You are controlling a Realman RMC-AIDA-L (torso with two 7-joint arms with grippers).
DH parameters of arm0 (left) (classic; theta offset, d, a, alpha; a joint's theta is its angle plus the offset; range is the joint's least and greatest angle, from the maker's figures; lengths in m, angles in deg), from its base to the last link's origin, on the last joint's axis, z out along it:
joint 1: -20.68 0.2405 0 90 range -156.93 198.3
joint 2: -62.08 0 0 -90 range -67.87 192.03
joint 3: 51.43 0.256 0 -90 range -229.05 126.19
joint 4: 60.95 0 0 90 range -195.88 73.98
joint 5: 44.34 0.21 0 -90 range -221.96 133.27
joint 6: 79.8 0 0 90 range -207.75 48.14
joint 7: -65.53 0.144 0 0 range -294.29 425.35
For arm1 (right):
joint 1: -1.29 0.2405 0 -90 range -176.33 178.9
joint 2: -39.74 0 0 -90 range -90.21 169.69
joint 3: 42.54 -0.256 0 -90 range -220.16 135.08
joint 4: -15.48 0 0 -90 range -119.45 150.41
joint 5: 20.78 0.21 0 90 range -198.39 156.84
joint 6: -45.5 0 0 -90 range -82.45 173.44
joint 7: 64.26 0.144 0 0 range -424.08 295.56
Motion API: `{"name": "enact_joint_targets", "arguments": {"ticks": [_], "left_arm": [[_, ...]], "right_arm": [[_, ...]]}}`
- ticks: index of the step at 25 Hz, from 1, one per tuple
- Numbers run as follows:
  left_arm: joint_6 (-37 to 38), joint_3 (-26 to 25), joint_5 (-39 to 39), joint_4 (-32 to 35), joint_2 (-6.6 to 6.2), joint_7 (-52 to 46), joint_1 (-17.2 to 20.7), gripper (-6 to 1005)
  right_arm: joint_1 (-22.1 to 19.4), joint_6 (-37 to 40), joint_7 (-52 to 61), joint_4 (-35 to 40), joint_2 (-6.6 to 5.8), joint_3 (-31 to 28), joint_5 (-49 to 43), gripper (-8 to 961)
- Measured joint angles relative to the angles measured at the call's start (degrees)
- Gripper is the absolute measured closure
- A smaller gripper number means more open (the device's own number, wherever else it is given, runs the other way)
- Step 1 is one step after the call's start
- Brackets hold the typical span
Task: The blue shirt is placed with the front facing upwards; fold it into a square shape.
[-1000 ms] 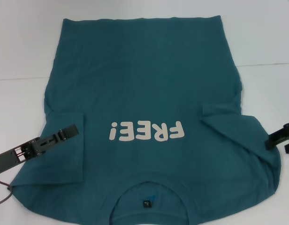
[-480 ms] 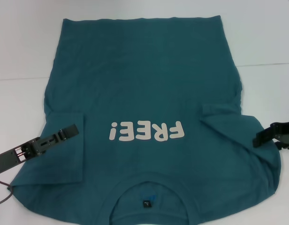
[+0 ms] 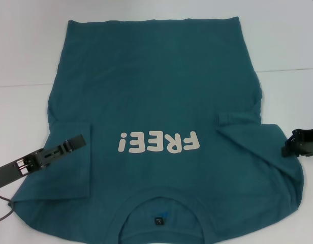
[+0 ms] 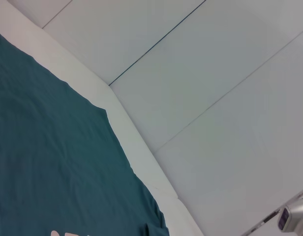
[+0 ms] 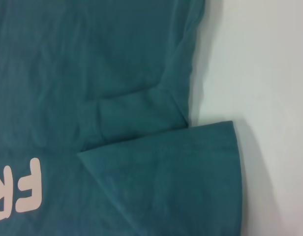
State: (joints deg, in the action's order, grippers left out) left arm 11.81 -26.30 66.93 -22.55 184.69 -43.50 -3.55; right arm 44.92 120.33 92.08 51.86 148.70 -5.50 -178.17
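One blue shirt point(image 3: 156, 101) lies flat on white surface point(image 3: 24, 51), front up, collar point(image 3: 161, 211) nearest the robot, hem at far end. White "FREE!" print point(image 3: 159, 142) sits across chest, just beyond collar, reads upside down from head view. Small dark label point(image 3: 158, 221) inside neckline.

Both sleeves folded inward over the body: left sleeve point(image 3: 65, 168) lies as a flat panel on robot's left; right sleeve point(image 3: 258, 147) folded over w/ a crease line running diagonally, some wrinkles near armpit. Right wrist view shows the folded sleeve edge point(image 5: 161, 147) and part of the print.

Left pincer point(image 3: 75, 143) low over left sleeve, tip pointing toward print; fingers look close together, holding nothing seen. Right pincer point(image 3: 299, 142) at shirt's right edge, by right sleeve; can't tell if open or closed, or if it grips cloth.

Left wrist view: shirt's far part point(image 4: 48, 162), surface edge, pale floor beyond.
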Motion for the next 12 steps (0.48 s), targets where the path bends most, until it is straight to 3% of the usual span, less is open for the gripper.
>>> {"name": "enact_joint_targets", "arguments": {"ticks": [2, 12], "left_arm": [[-0.01, -0.04, 0.00, 0.00, 0.00, -0.04, -0.05, 248], [-0.02, -0.08, 0.00, 0.01, 0.00, -0.05, 0.03, 248]], "right_arm": [[0.02, -0.10, 0.01, -0.01, 0.05, 0.00, 0.00, 765], [0.05, 0.59, -0.01, 0.50, 0.15, 0.00, 0.65, 936]]}}
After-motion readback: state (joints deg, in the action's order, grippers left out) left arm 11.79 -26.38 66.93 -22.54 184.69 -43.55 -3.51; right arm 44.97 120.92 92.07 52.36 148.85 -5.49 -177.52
